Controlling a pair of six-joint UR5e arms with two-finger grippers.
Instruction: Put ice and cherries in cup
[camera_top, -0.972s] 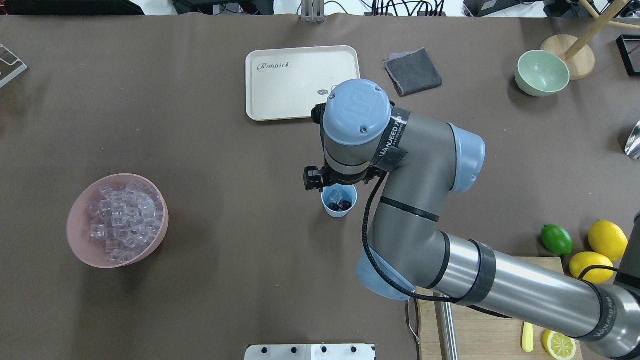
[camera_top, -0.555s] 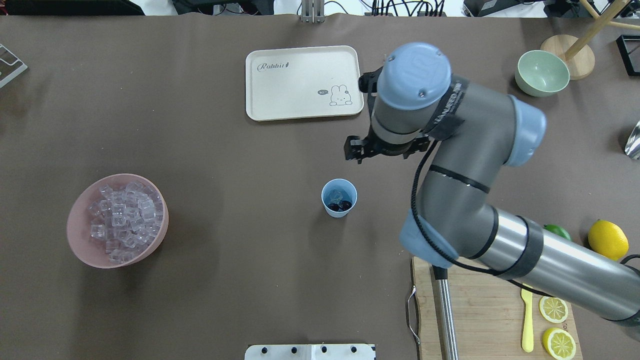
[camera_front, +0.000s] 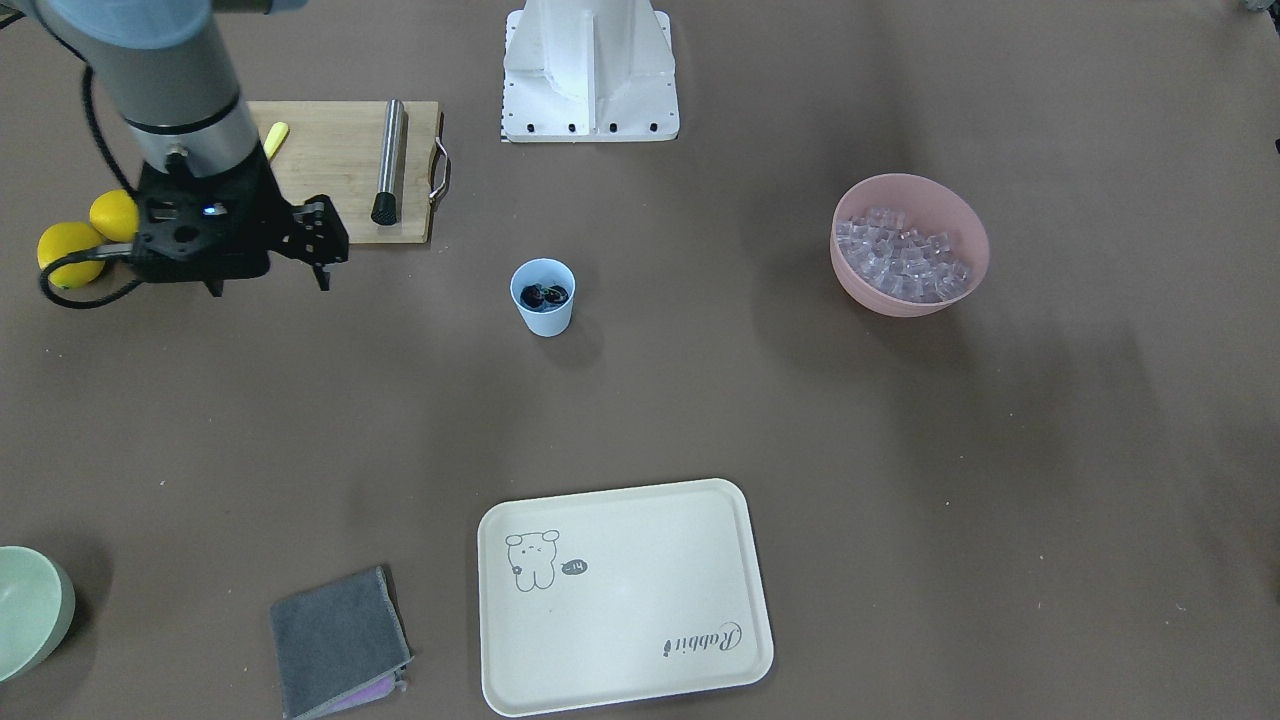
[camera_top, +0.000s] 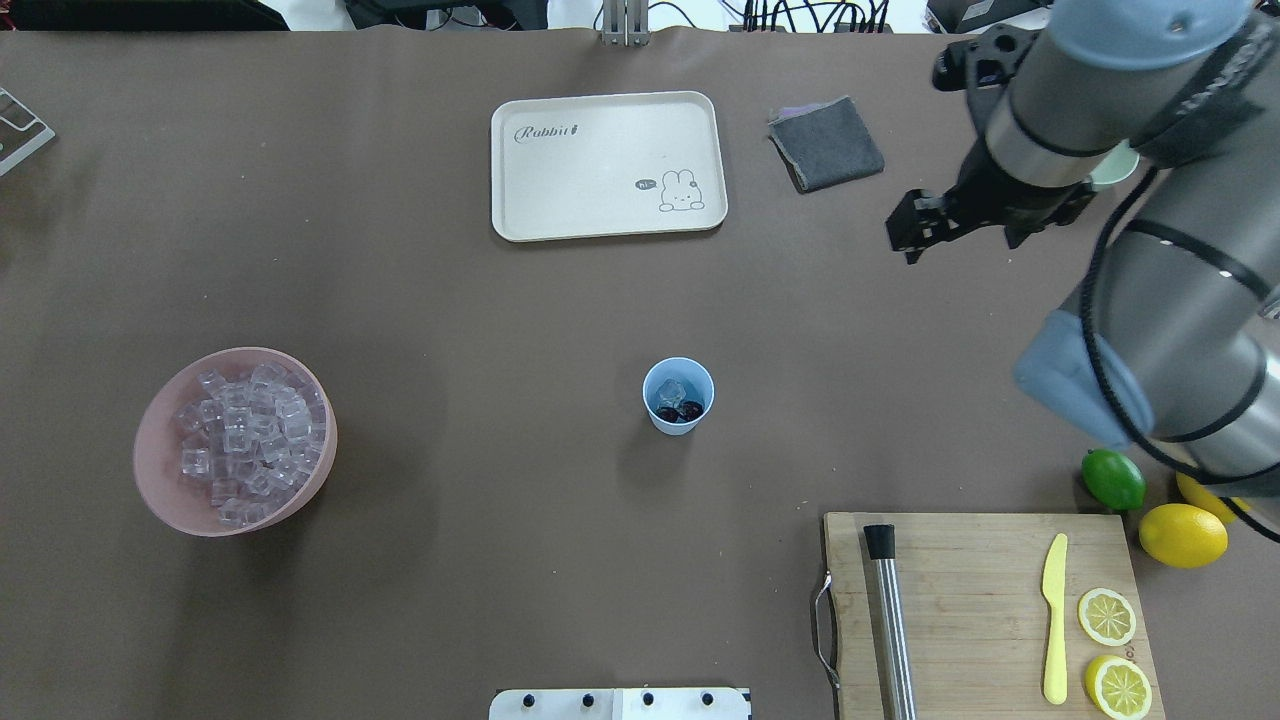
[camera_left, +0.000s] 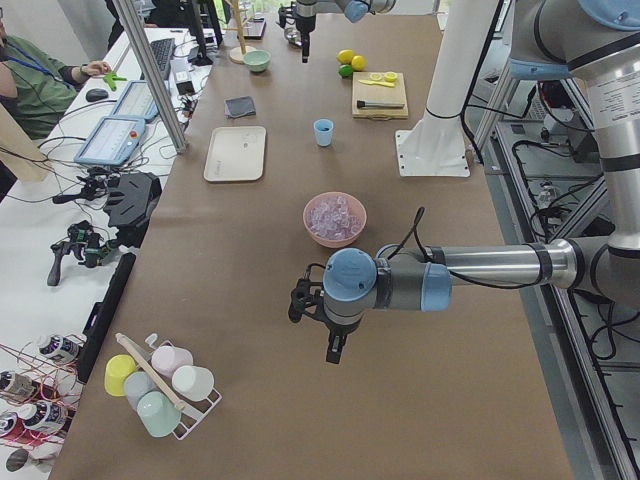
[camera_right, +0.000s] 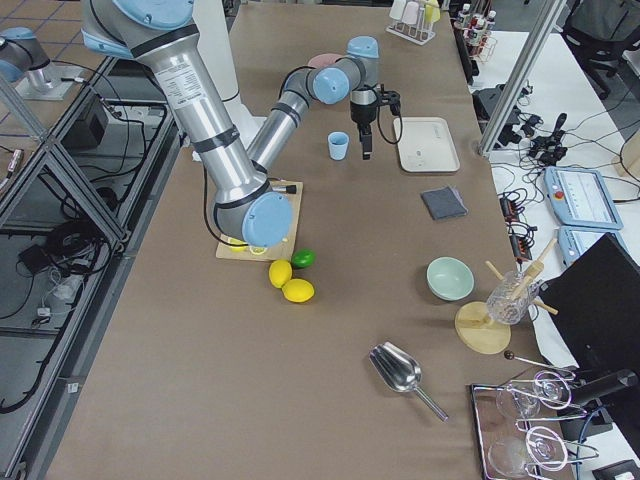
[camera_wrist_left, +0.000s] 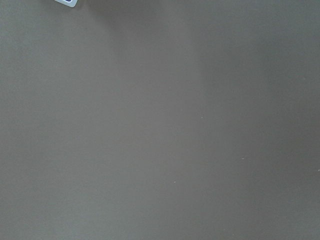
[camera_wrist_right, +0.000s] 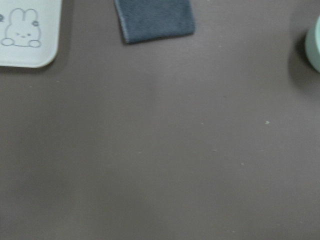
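**A:** Where do we stand with the cup?

**B:** It stands upright near the middle of the table, with nothing touching it. Inside we see the two cherries on the robot's side of the cup. At least one cube of ice lies just beside them.

**A:** So both ingredients are in?

**B:** We judge so. The cup's mouth is small in both views, though, so we cannot count the cubes or see whether more lie under the fruit. A heap of ice fills the pink bowl, well apart on the robot's left.

**A:** And the grippers?

**B:** The right gripper hangs over bare table well away from the cup, near the grey cloth and the pale green bowl. We see nothing between its fingers. The jaws are wide apart. The left gripper shows only from the table's end, pointing down over bare table beyond the pink bowl. We cannot tell its state.

**A:** What is left?

**B:** Little, we think. Unless more ice is wanted, the cup looks filled as asked.
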